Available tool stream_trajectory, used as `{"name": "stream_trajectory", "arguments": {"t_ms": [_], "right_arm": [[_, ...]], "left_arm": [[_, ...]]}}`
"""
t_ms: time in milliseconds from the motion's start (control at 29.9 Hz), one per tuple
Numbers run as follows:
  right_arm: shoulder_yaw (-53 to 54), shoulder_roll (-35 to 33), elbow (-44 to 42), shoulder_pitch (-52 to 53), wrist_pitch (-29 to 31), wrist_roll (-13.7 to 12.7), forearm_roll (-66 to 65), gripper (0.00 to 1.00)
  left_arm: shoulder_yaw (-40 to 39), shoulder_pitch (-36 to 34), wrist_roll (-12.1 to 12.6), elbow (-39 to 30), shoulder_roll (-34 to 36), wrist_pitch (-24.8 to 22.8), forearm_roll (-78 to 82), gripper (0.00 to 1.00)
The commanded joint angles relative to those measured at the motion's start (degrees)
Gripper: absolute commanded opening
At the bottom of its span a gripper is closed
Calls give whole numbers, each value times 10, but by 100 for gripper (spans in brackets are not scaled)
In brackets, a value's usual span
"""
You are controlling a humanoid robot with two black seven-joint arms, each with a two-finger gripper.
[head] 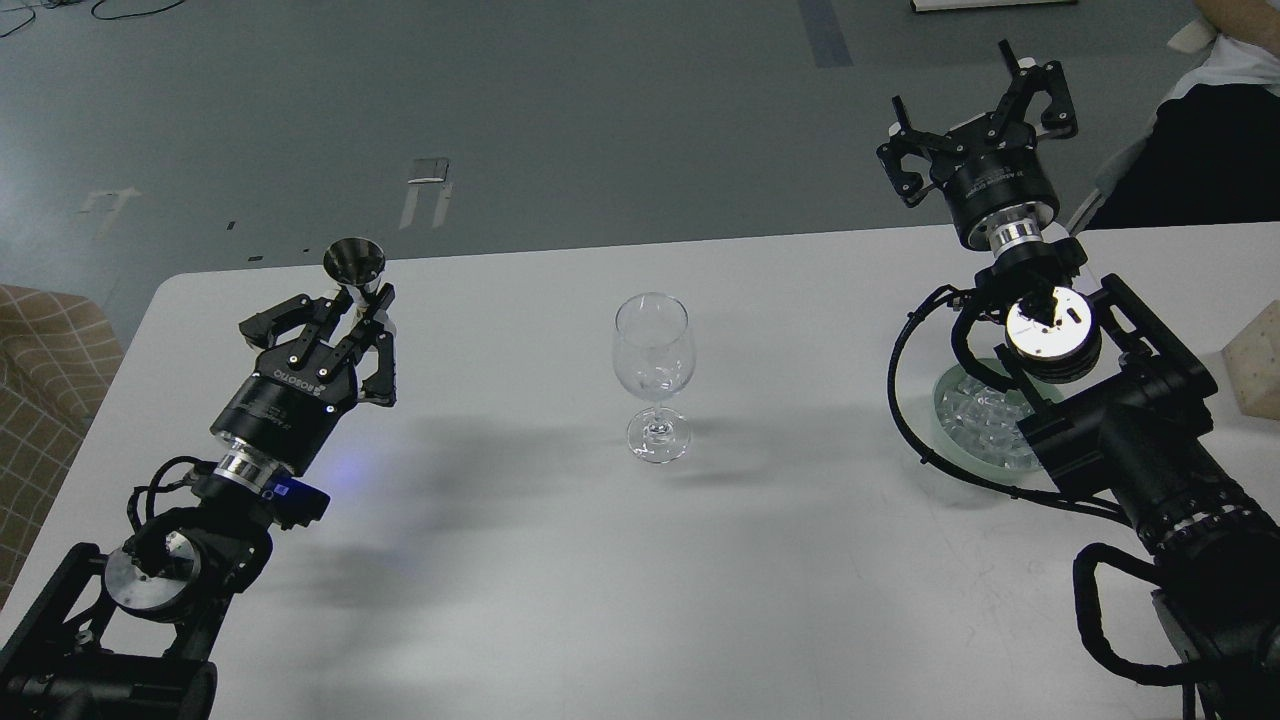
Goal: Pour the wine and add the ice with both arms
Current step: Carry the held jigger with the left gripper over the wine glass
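Observation:
A clear wine glass (pixel 653 350) stands upright at the middle of the white table (pixel 520 560). My left gripper (pixel 362 305) is shut on a small silver metal cup (pixel 355 262) and holds it upright above the table, left of the glass and apart from it. My right gripper (pixel 962 90) is open and empty, raised over the table's far right edge. Below my right arm a pale green bowl (pixel 944 412) holds several clear ice cubes (pixel 985 418); the arm hides part of it.
A beige checked seat (pixel 45 350) stands off the table's left edge. A pale block (pixel 1260 365) sits at the right edge. A person in dark clothes (pixel 1215 140) is at the far right. Grey floor lies beyond the table.

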Motion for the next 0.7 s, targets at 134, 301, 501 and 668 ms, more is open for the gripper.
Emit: {"name": "stream_trajectory", "arguments": {"t_ms": [134,301,501,668], "right_arm": [[3,-5,2,-7,2,1,0,100],[2,-14,1,-7,3,1,0,100],[2,-20,2,-7,4,1,1,100],[2,-23,2,-13,4,1,1,100]], "left_arm": [[10,-4,39,-56,-1,55,2,25],[17,-25,42,-56,-8,73,2,26],[99,-87,38,-52,-12,87,11,26],[105,-112,39,-47,-14,103,21,26]]}}
